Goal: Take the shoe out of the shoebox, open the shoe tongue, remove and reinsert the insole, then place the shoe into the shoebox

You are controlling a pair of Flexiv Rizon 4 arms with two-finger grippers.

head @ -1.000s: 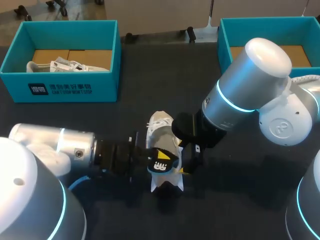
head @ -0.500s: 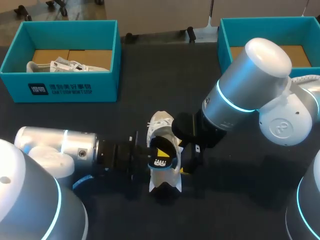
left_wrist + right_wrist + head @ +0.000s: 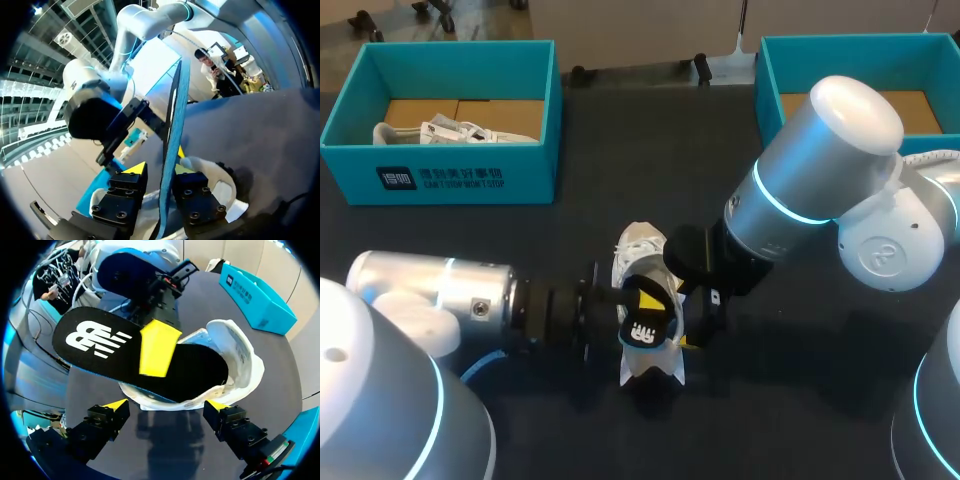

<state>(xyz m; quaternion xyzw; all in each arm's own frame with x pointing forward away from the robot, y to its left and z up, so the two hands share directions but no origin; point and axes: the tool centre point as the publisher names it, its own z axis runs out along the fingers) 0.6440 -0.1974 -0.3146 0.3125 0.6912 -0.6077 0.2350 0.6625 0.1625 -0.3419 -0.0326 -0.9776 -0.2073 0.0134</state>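
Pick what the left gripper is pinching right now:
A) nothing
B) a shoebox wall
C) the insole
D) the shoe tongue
A: in the left wrist view the insole stands edge-on between the two yellow tips of the left gripper, with a gap between the left tip and it. The right wrist view shows its far end lying in the white shoe.

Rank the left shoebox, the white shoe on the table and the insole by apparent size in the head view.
1. Left shoebox, clearly largest.
2. White shoe.
3. Insole, smallest, though both are partly hidden.
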